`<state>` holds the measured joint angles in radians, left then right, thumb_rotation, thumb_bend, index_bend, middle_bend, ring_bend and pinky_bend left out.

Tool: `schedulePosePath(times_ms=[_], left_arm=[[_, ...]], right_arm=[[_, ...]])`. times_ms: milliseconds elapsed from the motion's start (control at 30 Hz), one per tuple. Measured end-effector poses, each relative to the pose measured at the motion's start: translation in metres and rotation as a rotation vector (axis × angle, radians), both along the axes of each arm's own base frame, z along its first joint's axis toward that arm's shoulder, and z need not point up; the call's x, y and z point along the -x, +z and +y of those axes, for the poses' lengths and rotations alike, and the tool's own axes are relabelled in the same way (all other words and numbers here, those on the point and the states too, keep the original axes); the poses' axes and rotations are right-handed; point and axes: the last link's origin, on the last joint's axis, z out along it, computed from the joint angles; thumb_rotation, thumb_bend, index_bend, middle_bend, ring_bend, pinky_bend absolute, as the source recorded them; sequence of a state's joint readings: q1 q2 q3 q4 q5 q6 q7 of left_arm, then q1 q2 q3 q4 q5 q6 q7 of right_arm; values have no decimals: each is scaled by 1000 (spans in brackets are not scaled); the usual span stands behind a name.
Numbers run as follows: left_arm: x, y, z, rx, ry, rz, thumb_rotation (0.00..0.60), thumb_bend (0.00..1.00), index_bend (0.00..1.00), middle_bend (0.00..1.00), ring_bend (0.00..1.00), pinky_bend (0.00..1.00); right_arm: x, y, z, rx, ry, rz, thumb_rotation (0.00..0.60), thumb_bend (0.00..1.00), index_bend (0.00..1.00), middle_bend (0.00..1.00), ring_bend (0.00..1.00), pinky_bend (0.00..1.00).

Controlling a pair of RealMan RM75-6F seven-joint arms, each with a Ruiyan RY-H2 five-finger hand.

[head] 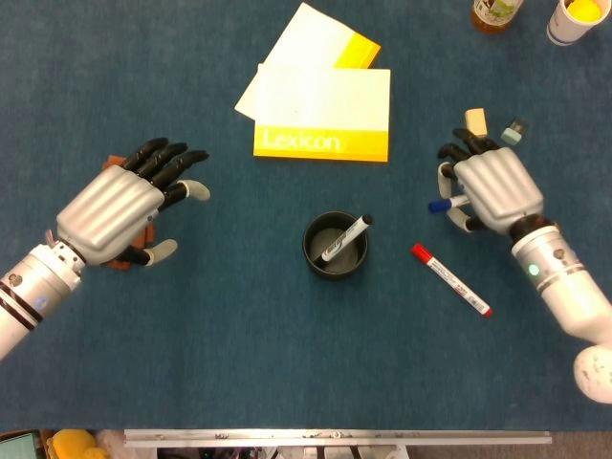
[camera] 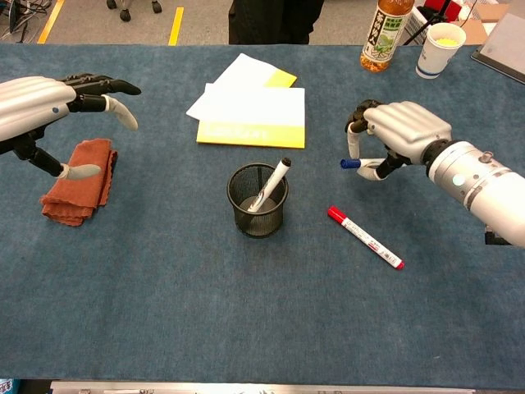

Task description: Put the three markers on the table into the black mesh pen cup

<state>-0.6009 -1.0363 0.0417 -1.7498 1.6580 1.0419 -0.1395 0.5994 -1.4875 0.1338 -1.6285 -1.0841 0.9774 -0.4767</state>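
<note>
Blue marker (camera: 351, 163) sits pinched in the curled fingers (camera: 356, 141) of the right hand (camera: 400, 131), lifted off the desk (camera: 205, 312), cap end pointing toward the pen cup (camera: 257, 200). Inside that black mesh cup a black marker (camera: 271, 184) leans against the rim. A red marker (camera: 364, 237) lies flat on the desk between cup and right arm. The left hand (camera: 37, 103) hovers with fingers spread, holding nothing, above an orange cloth (camera: 78, 181).

One marker (head: 345, 238) stands in the cup (head: 335, 246), another marker (head: 450, 279) lies right of it.
</note>
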Motion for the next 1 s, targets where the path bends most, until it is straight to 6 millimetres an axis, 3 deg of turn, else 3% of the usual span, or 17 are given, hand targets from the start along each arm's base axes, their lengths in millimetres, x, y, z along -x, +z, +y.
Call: schedulePosePath(times_ms=[200,467,767,1000], left_arm=[[-2,-1,0,-1,-3,4,600,253,279,65,0,0],[-5,-1,-2,0,-7,6,600,253,280,65,0,0],[-6,1,-3,-6,-9,6,600,253,280,65,0,0],[-4,3,-4,-9,-5,5,600,253,280,65,0,0]], right_arm=[[-24,30,1,-19,-37,-250,600,258,618,285,88,246],[-64,49,7,-108,-36,-562,600,257,618,285,88,246],[-116,39,16,-267,1,-786,600,253,618,285,88,246],[-131,20,22,-332,-1,-828,600,252,618,285,88,246]])
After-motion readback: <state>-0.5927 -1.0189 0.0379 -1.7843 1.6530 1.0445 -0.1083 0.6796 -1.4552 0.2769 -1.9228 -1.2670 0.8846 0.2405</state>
